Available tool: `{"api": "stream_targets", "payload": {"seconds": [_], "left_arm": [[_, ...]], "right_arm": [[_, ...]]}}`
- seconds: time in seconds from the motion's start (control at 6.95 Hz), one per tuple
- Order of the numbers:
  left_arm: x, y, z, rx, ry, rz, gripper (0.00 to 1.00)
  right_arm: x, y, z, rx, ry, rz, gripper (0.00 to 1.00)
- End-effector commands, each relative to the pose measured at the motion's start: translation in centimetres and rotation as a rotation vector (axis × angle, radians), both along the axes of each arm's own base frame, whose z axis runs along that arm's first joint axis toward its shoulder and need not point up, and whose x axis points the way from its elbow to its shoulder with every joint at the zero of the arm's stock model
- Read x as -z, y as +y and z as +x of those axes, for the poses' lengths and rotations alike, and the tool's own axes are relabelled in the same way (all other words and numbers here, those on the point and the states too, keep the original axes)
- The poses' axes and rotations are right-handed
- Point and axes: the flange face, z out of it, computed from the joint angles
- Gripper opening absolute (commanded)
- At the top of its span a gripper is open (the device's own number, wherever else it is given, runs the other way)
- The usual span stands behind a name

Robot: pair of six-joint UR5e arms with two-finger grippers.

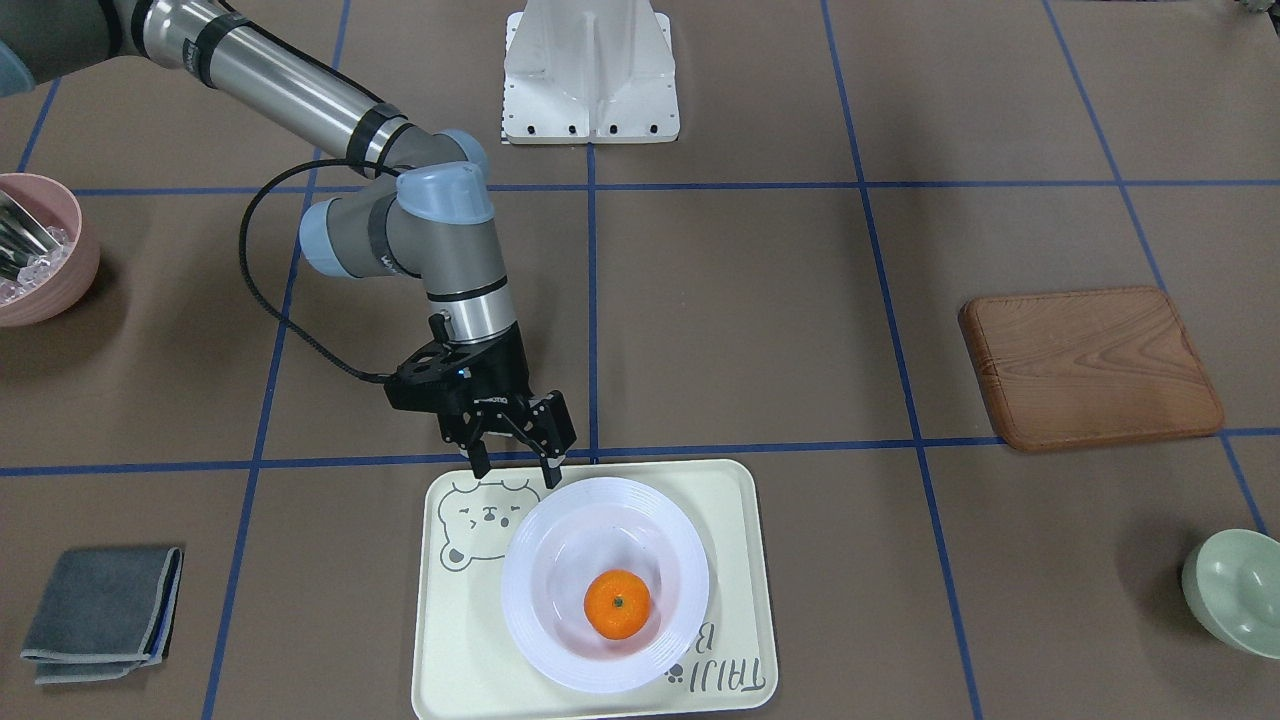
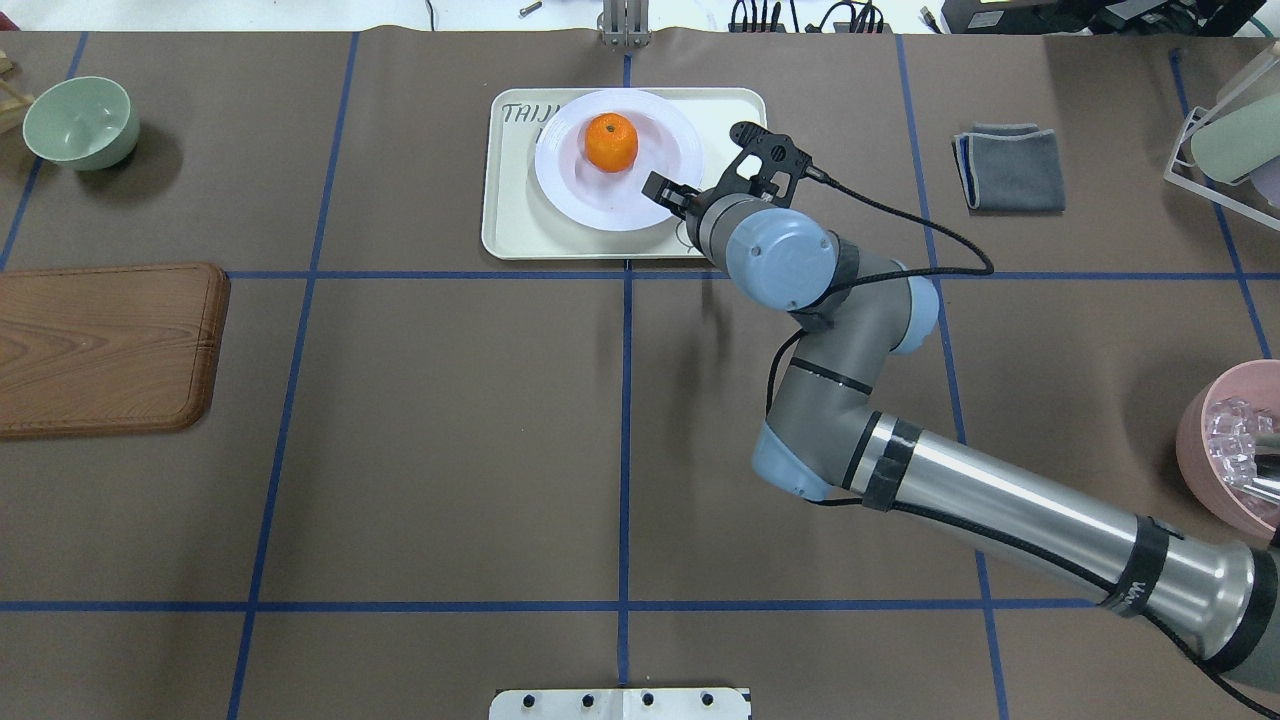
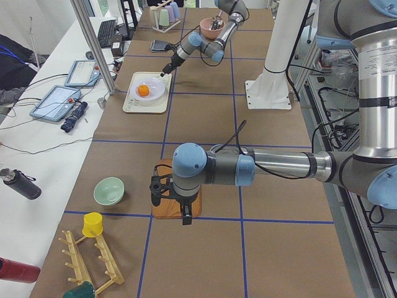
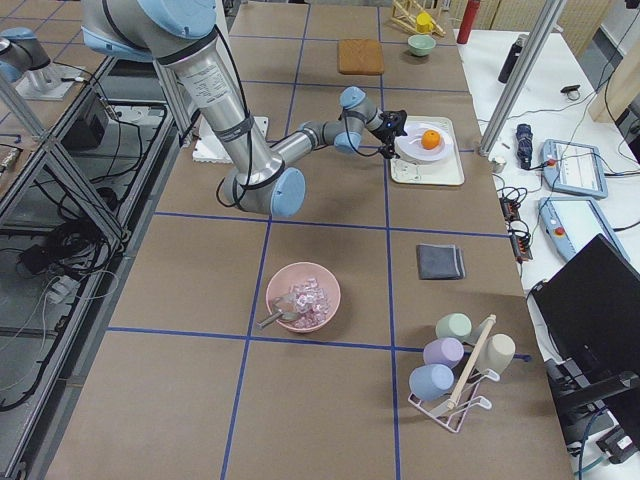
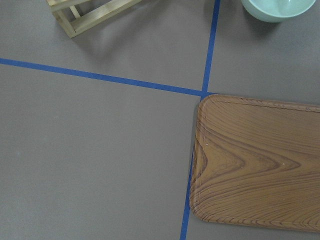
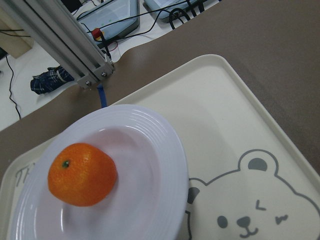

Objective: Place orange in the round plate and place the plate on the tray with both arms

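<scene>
The orange lies in the middle of the white round plate, and the plate rests on the cream bear tray. My right gripper hangs open just above the tray's edge nearest the robot, its fingertips beside the plate's rim with nothing between them. The right wrist view looks down on the orange, the plate and the tray. My left gripper shows only in the exterior left view, over the wooden board; it is open.
A brown wooden board and a pale green bowl lie on the robot's left side. On its right are a pink bowl and a folded grey cloth. The white base stand is at the table's robot edge.
</scene>
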Motion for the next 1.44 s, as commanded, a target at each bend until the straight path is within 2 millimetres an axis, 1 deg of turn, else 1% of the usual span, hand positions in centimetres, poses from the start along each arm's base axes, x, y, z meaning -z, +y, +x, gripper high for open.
{"api": "stream_targets", "payload": {"seconds": [0.0,0.29,0.43,0.58,0.72,0.86,1.01,1.15,1.29], "left_arm": [[-0.2,0.1,0.0,0.004,0.000,-0.010,0.98],[0.0,-0.1,0.1,-0.006,-0.009,0.010,0.98],[0.0,-0.3,0.4,-0.013,-0.011,0.012,0.98],[0.1,-0.2,0.5,-0.015,-0.009,0.012,0.98],[-0.6,0.5,0.6,-0.015,-0.001,-0.006,0.98],[-0.7,0.7,0.6,-0.015,-0.001,-0.007,0.98],[-1.0,1.2,0.5,-0.014,-0.006,-0.014,0.98],[-0.6,1.0,0.5,-0.014,-0.009,-0.006,0.98],[-0.4,0.7,0.5,-0.016,-0.014,-0.003,0.98]], "right_arm": [[-2.0,-5.2,8.1,0.253,0.192,-0.015,1.00],[-2.9,-8.1,20.0,0.502,0.393,0.026,1.00],[-4.0,-9.7,27.2,0.597,0.488,0.044,1.00],[-6.9,-11.2,36.3,0.718,0.506,0.097,1.00],[-12.3,-10.6,43.8,0.776,0.474,0.109,1.00],[-17.3,-8.0,48.3,0.802,0.493,0.109,1.00],[-20.9,-4.7,52.4,0.778,0.494,0.069,1.00],[-24.3,-0.2,54.0,0.773,0.488,0.023,1.00],[-29.0,5.4,55.4,0.775,0.470,-0.053,1.00]]}}
